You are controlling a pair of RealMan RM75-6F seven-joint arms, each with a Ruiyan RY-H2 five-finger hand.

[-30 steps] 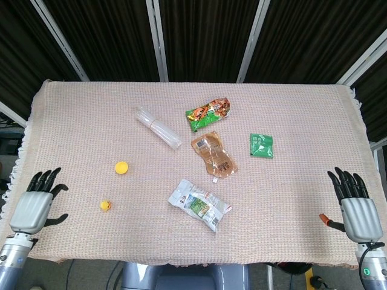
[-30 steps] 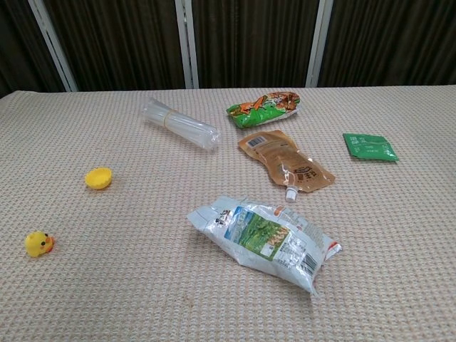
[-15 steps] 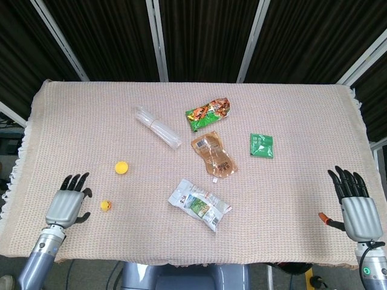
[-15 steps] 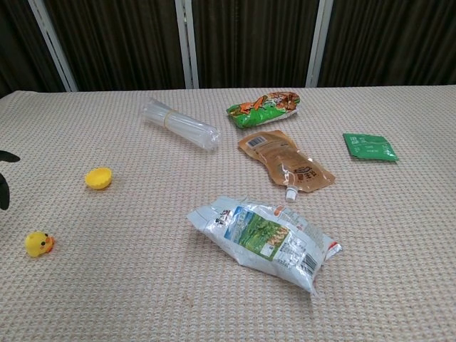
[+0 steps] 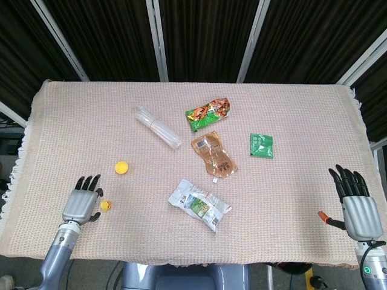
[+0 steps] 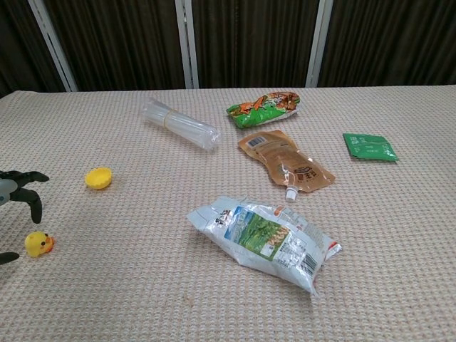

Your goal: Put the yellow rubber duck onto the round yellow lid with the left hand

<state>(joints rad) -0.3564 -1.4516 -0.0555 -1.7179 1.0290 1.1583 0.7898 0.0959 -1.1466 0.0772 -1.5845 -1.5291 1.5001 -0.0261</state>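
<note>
The small yellow rubber duck [image 5: 106, 205] [image 6: 38, 244] sits on the cloth near the front left. The round yellow lid [image 5: 121, 167] [image 6: 98, 177] lies a short way behind and to the right of it. My left hand [image 5: 82, 200] [image 6: 18, 191] is low right beside the duck on its left, fingers spread, holding nothing. Its dark fingertips [image 6: 35, 208] point forward past the duck without touching it. My right hand [image 5: 357, 205] hovers open at the table's front right corner and appears only in the head view.
A clear tube bundle [image 5: 157, 127], a green-orange snack bag [image 5: 208, 112], a brown pouch [image 5: 213, 155], a small green sachet [image 5: 261, 145] and a white-green packet [image 5: 198, 204] lie across the middle. The cloth's front edge runs close below the left hand.
My left hand has slid right from the table's left edge and now stands beside the duck. Duck, lid and right hand have not moved.
</note>
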